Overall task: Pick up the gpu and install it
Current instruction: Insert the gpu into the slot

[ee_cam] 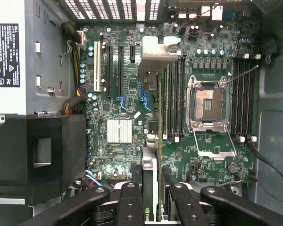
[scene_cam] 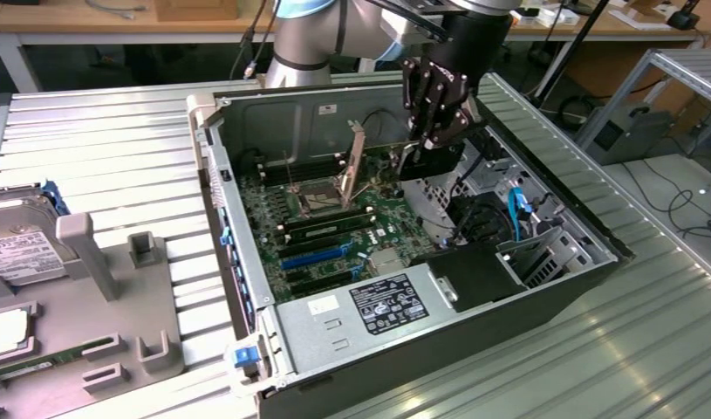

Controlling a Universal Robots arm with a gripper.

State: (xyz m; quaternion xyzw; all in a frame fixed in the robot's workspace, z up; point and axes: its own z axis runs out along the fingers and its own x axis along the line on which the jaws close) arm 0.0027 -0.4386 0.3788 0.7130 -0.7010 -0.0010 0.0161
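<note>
My gripper (scene_cam: 432, 140) hangs over the open computer case (scene_cam: 222, 188), shut on the gpu (scene_cam: 434, 168), a black card held upright above the motherboard (scene_cam: 331, 218). In the wrist view the gpu (ee_cam: 152, 169) shows edge-on between my black fingers (ee_cam: 128, 205), with its silver bracket (ee_cam: 155, 52) at the far end. My gripper (ee_cam: 153, 209) holds the card over the board between the black expansion slots (ee_cam: 118, 66) and the memory sticks (ee_cam: 172, 99). The card hangs above the board and sits in no slot.
The CPU socket (ee_cam: 210, 101) lies beside the memory sticks. A power supply (scene_cam: 372, 304) and a black shroud (scene_cam: 477, 271) fill the case's near end. At the exterior view's left, a grey fixture (scene_cam: 111, 288) holds a silver hard drive (scene_cam: 17, 249).
</note>
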